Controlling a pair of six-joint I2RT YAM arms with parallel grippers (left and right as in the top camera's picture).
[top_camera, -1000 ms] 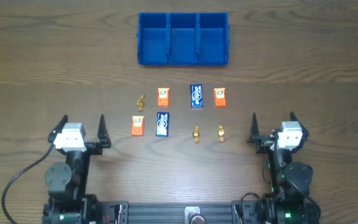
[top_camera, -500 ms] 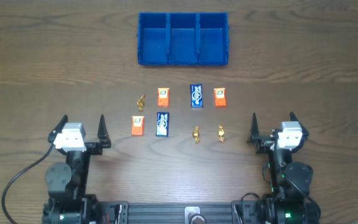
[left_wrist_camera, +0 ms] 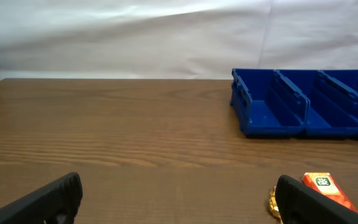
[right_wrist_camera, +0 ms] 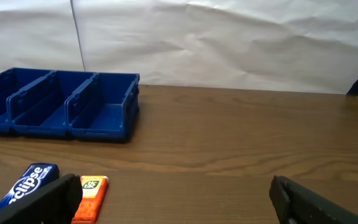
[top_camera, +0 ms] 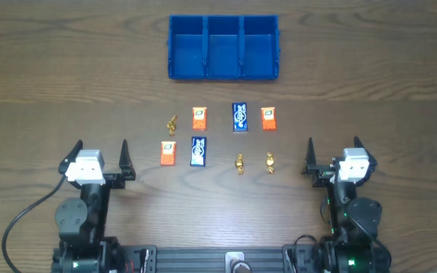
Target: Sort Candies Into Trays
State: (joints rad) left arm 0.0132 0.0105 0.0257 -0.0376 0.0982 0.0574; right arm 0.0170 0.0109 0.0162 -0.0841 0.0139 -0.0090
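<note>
Several candies lie in two rows at the table's middle: orange packs (top_camera: 199, 117) (top_camera: 268, 118) (top_camera: 168, 153), blue packs (top_camera: 240, 117) (top_camera: 198, 151), and gold-wrapped sweets (top_camera: 171, 124) (top_camera: 240, 163) (top_camera: 269, 162). A blue three-compartment tray (top_camera: 224, 70) stands beyond them with nothing in it. My left gripper (top_camera: 101, 158) rests open near the front left, apart from the candies. My right gripper (top_camera: 333, 155) rests open at the front right. The left wrist view takes in the tray (left_wrist_camera: 303, 118), an orange pack (left_wrist_camera: 325, 187) and a gold sweet (left_wrist_camera: 272, 202). The right wrist view takes in the tray (right_wrist_camera: 98, 127), a blue pack (right_wrist_camera: 27, 185) and an orange pack (right_wrist_camera: 91, 198).
Bare brown wooden table (top_camera: 67, 83) spreads to the left and right of the tray and candies. A white backdrop (right_wrist_camera: 229, 43) hangs behind the table's far edge. A black cable (top_camera: 21, 216) loops by the left arm's base.
</note>
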